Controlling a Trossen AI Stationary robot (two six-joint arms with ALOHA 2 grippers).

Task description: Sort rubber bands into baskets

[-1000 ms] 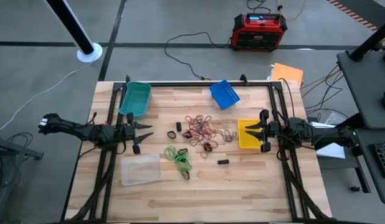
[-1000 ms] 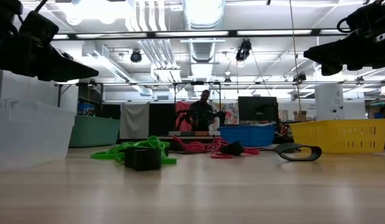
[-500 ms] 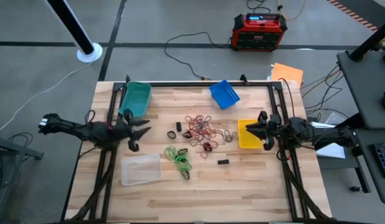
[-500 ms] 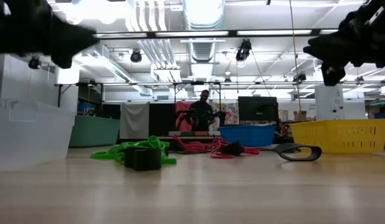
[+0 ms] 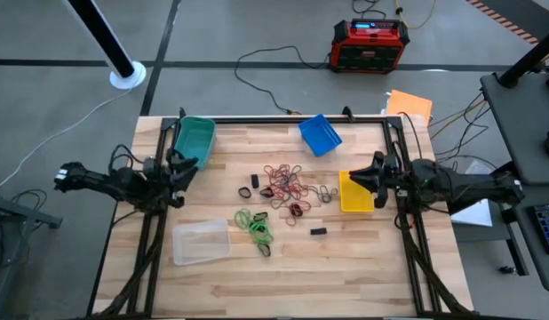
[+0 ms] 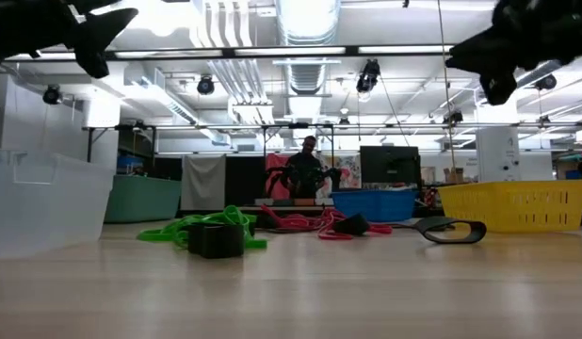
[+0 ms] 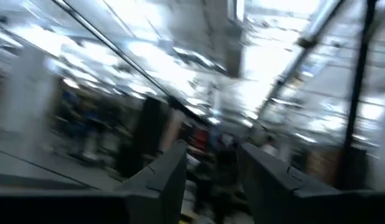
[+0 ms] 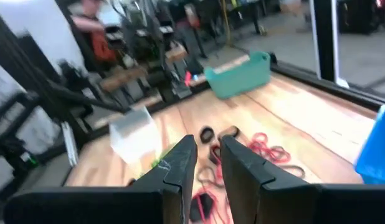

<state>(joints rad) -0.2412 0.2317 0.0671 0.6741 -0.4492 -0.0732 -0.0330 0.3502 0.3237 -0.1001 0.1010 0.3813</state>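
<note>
The rubber bands lie loose on the wooden table's middle: a red tangle [image 5: 287, 182], a green bunch [image 5: 254, 225] and some black ones [image 5: 244, 191]. Around them stand the baskets: teal [image 5: 193, 140], blue [image 5: 321, 134], yellow [image 5: 354, 192] and clear [image 5: 201, 242]. My left gripper [image 5: 190, 164] hangs above the table's left side beside the teal basket, tipped upward and open [image 7: 211, 165], holding nothing. My right gripper [image 5: 356, 175] hovers over the yellow basket at the right. It points about level toward the bands, its fingers a narrow gap apart [image 8: 208, 155] with nothing between them.
A small black block [image 5: 318, 231] lies near the table's middle, right of the green bunch. A dark frame [image 5: 283, 119] runs along the table's edges. A person [image 6: 308, 171] shows in the room beyond the far edge. Bare wood lies along the near edge.
Both grippers have risen. My left gripper has tipped upward and rolled, and now looks at the ceiling instead of the table. My right gripper has rolled about its own axis while it rose. The bands and baskets have not moved.
</note>
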